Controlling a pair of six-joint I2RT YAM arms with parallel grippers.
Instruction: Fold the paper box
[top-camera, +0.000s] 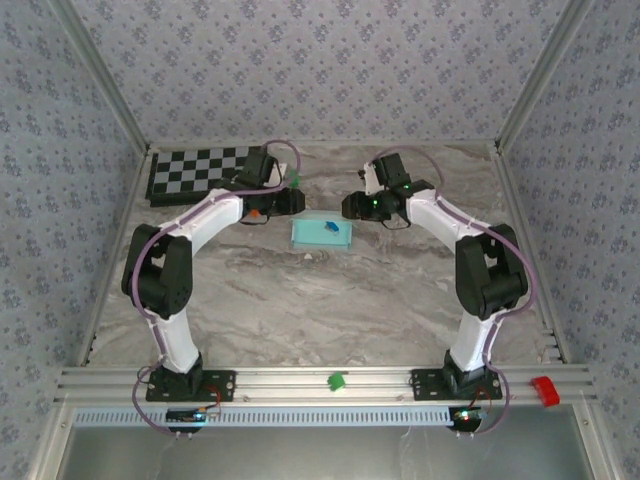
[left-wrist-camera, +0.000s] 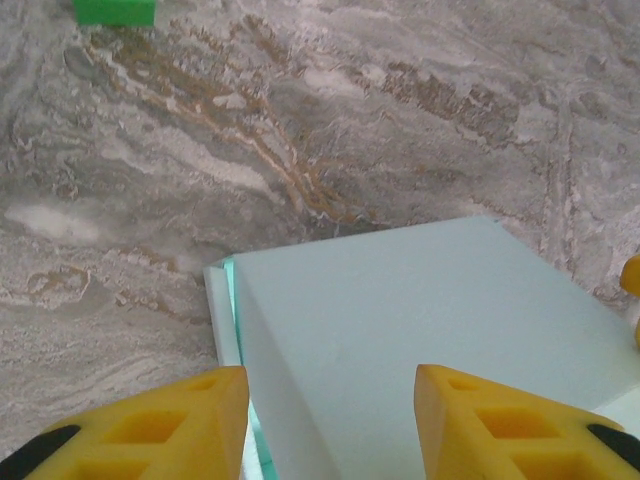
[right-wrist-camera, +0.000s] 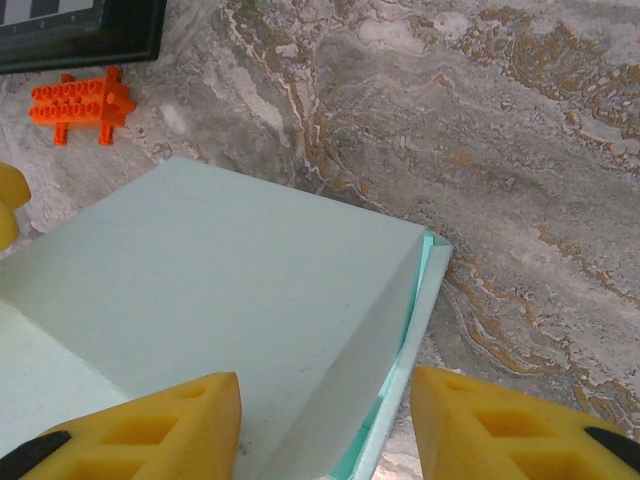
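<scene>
The paper box (top-camera: 322, 234) is pale light-blue card lying mid-table between the two arms, partly folded, with a small blue object inside it. My left gripper (top-camera: 285, 201) is at its left end. In the left wrist view the left gripper (left-wrist-camera: 332, 400) stands open, its yellow fingers (left-wrist-camera: 150, 420) straddling the box's (left-wrist-camera: 400, 320) folded side wall and the loose flap beside it. My right gripper (top-camera: 358, 207) is at the right end. There the right gripper (right-wrist-camera: 325, 400) is open too, astride the box's (right-wrist-camera: 220, 280) side wall and outer flap.
A black-and-white checkerboard (top-camera: 205, 172) lies at the back left. A green brick (top-camera: 297, 180) and an orange brick (top-camera: 254, 213) sit near the left gripper. On the front rail are a green piece (top-camera: 336, 381) and a red piece (top-camera: 543, 390). Patterned walls enclose the table.
</scene>
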